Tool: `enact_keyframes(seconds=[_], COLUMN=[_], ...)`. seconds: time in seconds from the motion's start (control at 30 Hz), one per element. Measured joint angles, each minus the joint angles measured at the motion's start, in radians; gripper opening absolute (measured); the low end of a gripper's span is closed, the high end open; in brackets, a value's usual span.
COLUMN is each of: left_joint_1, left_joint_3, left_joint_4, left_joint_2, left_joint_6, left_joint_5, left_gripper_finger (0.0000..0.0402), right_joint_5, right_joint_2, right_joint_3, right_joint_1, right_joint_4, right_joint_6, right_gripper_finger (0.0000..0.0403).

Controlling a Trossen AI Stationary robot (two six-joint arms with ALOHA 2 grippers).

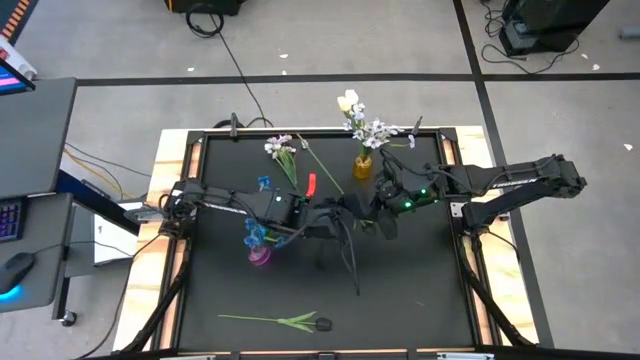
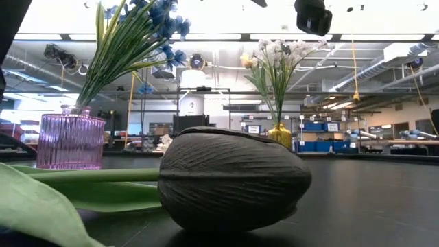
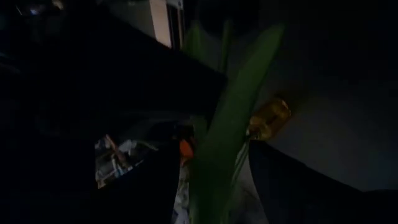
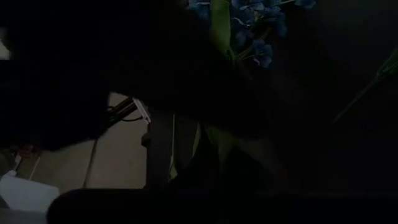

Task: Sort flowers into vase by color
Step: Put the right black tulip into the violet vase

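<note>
Both arms meet over the middle of the table. My left gripper is shut on a flower's long green leaf. My right gripper is close beside it, dark in its own view. Thin dark cables trail from the arms toward the near edge. A pink vase holds blue blossoms. A yellow vase holds white blossoms. A white spray lies at the far side. A tulip with a dark bud lies on its side near the near edge. My left gripper has the green leaf between its two fingers, which lie across it. The leaf runs on past the fingers toward the yellow vase. In the high view the held flower's thin stem runs away from the gripper toward the far edge.
A small red object lies between the white spray and the arms. Raised black rails frame the table. Open black surface lies right of the near tulip and below the right arm. A desk stands to the left of the table.
</note>
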Motion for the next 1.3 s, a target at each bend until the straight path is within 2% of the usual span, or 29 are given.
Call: enact_keyframes(seconds=[0.83, 1.03, 1.3], left_joint_1=[-0.018, -0.018, -0.018], left_joint_3=[0.0, 0.0, 0.0], left_joint_4=[0.012, 0.011, 0.01], left_joint_2=[-0.001, -0.001, -0.001], left_joint_6=[0.0, 0.0, -0.006], left_joint_5=[-0.029, -0.075, -0.077], left_gripper_finger=[0.0193, 0.0159, 0.0105], right_joint_5=[0.018, 0.01, 0.011], right_joint_2=[0.0, 0.0, 0.0], right_joint_3=[0.0, 0.0, 0.0], right_joint_1=[-0.025, -0.025, -0.026], right_joint_4=[0.0, 0.0, 0.0], right_joint_6=[0.015, 0.016, 0.014], right_gripper_finger=[0.0027, 0.0027, 0.0027])
